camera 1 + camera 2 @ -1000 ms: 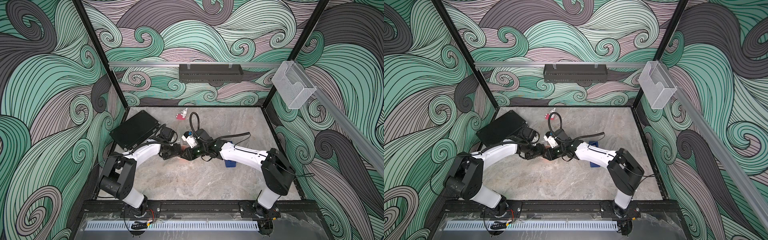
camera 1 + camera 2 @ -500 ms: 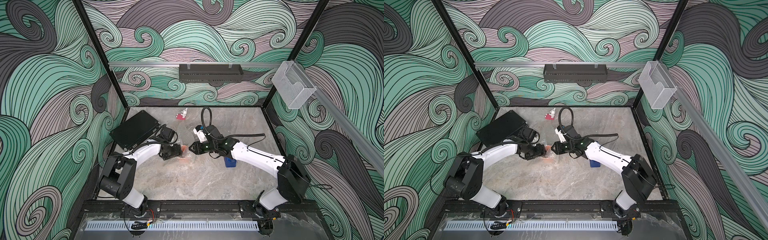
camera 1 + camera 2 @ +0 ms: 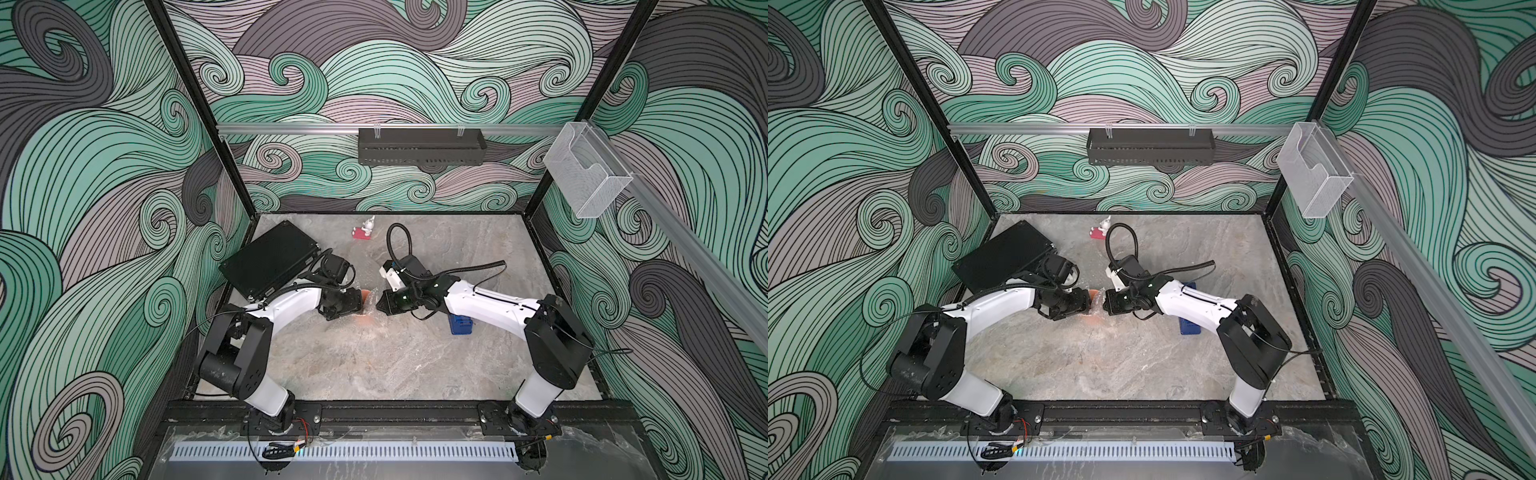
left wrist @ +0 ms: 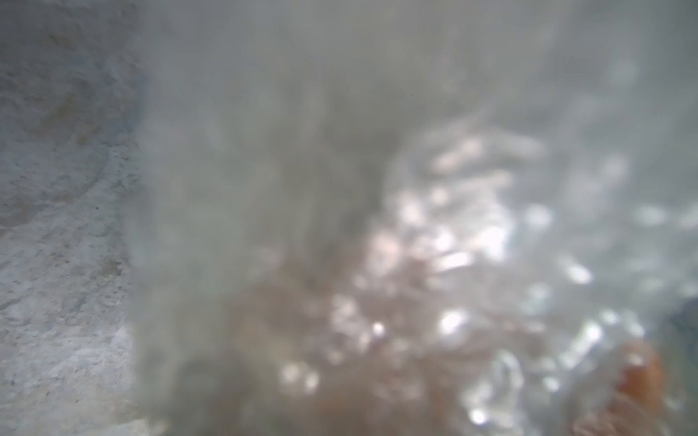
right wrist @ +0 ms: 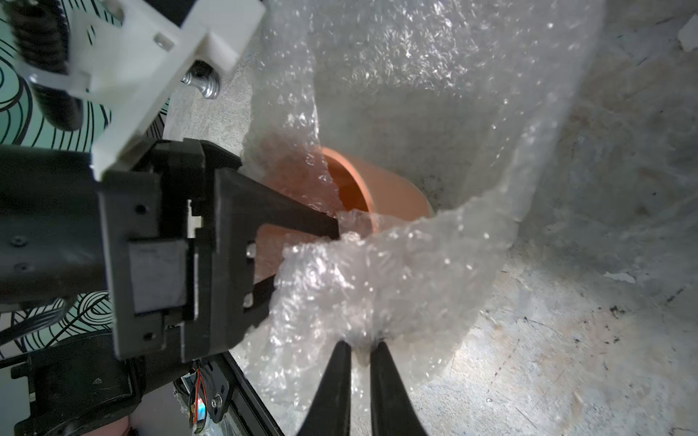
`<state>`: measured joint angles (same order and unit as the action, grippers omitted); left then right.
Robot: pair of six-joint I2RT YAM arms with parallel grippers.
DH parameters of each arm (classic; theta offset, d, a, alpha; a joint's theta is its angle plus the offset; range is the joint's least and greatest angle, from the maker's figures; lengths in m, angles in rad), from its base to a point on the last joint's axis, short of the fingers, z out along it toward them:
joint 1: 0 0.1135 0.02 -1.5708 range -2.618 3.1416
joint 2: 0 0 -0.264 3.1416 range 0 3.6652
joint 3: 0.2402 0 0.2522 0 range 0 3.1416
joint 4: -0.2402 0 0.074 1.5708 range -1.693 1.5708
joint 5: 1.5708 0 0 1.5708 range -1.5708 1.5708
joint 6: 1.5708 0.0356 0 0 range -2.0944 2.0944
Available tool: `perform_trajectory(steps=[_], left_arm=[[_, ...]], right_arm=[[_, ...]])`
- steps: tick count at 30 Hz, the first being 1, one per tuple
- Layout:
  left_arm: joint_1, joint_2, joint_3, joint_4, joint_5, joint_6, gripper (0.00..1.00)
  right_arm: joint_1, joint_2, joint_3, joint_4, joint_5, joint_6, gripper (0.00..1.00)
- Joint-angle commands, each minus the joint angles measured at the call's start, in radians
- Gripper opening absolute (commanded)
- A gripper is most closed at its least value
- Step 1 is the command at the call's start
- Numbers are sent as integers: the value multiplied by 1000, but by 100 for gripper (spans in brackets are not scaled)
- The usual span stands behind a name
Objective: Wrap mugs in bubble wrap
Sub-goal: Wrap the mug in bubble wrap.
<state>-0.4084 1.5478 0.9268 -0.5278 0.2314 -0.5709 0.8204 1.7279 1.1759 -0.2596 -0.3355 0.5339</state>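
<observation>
Robotics lab test cell: a white-and-black left arm [image 3: 286, 305] and right arm [image 3: 486, 307] bolted to a black base rail [image 3: 395, 415] at the edge of a grey stone-look counter [image 3: 374, 365], enclosed by black frame posts [image 3: 201, 108] and walls [image 3: 83, 166] printed with teal and grey swirls.

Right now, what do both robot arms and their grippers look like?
The left arm and right arm have white link shells, black joints and black ribbed cables. The left gripper and right gripper have black tapered fingers and white wrist brackets.
</observation>
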Motion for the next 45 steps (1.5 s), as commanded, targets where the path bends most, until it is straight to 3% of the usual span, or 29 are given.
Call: perform_trajectory(steps=[1,5,14,17,21,31,45], left_arm=[[-5,-26,19,-28,0,14,75],[-6,-25,20,-29,1,15,74],[-6,-29,25,-28,6,16,73],[-6,-29,25,-28,6,19,73],[-5,-27,25,-29,6,19,73],[-6,-29,28,-25,17,19,73],[-6,-58,25,-21,46,19,72]], right_arm=[[14,25,37,-15,-20,-11,16],[20,-2,33,-35,3,-22,20],[38,-16,81,-115,53,-51,1],[45,-3,88,-121,50,-51,1],[54,0,112,-161,73,-64,11],[57,8,140,-171,78,-79,10],[52,173,186,-174,33,-101,9]])
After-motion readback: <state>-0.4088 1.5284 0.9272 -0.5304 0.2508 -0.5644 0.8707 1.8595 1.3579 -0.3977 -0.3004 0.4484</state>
